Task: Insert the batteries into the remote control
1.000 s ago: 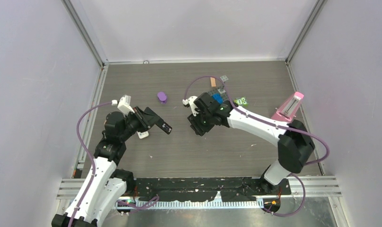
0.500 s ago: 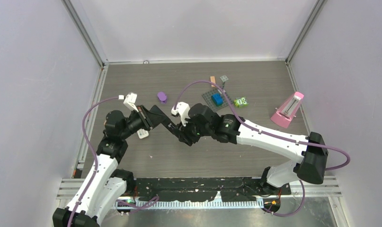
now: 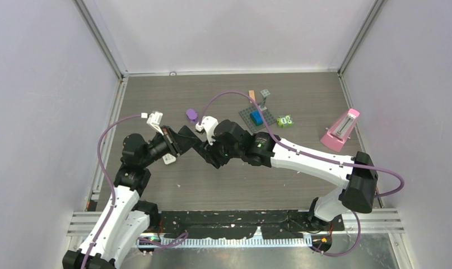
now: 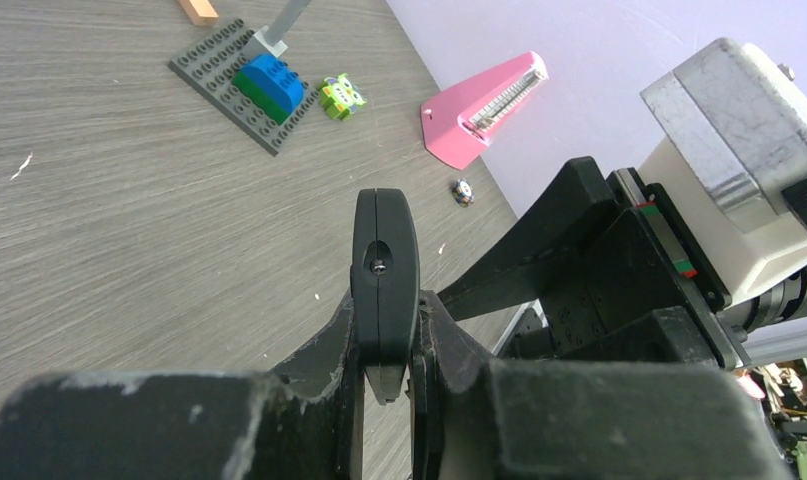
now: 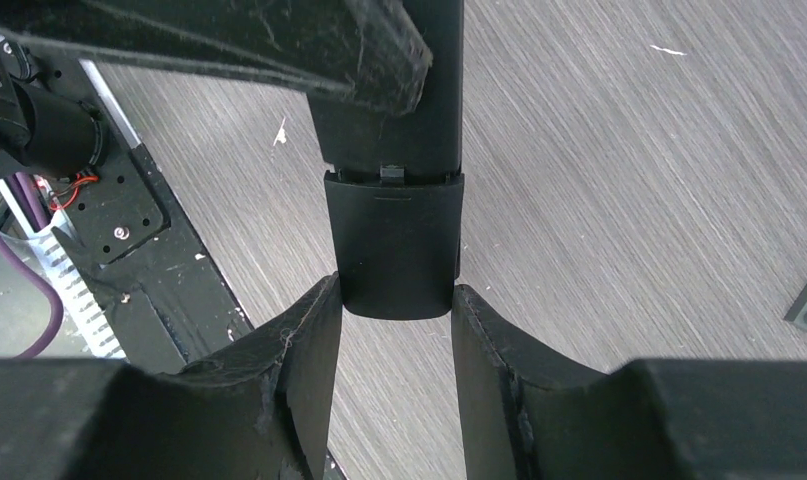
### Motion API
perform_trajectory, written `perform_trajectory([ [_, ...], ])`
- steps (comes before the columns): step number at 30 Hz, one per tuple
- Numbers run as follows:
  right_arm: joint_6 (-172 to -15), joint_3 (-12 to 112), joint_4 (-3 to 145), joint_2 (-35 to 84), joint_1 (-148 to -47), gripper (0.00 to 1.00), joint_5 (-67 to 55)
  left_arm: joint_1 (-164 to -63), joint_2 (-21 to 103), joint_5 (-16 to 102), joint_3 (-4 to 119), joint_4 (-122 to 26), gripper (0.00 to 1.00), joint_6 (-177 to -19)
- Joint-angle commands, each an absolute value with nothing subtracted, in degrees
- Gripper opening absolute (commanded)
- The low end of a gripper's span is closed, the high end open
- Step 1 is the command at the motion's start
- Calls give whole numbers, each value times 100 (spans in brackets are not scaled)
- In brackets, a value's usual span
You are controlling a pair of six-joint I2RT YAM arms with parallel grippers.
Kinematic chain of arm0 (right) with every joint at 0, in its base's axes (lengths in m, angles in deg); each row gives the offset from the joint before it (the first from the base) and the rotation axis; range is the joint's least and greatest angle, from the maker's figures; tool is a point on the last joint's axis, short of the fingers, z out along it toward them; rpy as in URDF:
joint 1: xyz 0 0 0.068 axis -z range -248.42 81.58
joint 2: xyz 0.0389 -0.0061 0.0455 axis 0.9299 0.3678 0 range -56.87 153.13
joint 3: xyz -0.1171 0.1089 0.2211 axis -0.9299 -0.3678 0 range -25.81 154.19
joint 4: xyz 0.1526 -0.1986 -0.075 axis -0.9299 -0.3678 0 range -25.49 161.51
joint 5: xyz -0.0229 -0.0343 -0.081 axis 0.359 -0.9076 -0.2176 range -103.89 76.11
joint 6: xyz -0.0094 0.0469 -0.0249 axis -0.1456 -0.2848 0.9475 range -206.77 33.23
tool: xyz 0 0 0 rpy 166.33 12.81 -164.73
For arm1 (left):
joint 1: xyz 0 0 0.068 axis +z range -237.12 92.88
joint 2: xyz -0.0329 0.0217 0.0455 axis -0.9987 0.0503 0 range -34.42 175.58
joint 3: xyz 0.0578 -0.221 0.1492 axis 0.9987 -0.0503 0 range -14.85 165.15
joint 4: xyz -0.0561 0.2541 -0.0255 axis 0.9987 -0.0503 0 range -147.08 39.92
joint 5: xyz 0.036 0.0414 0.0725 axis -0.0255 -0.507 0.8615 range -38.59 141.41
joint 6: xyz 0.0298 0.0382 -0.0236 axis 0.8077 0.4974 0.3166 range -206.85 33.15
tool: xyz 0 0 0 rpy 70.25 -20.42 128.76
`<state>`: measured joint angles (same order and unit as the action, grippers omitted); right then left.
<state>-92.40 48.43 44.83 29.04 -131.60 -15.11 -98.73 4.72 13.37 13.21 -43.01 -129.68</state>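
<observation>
Remote control — no legible writing

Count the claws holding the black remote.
2. The left claw clamps the remote edgewise at one end; the right claw grips the opposite end, with the battery cover. The remote is held above the table.

Two white and black robot arms meet in the middle of the grey wooden table. A long black remote control sits between the left gripper and the right gripper. A small purple lump lies just behind them. A pink metronome stands far to the right.
</observation>
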Motion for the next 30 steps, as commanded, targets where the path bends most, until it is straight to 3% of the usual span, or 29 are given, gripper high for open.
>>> perform_trajectory([
  [1,-9262,5209,4538,2976,-13205,39,-1682,-9890,458,1039,1420,-4039,0,-12827],
  [30,-9046,5396,4146,3211,-13257,39,-1638,-9890,330,1340,1653,-4506,0,-12596],
])
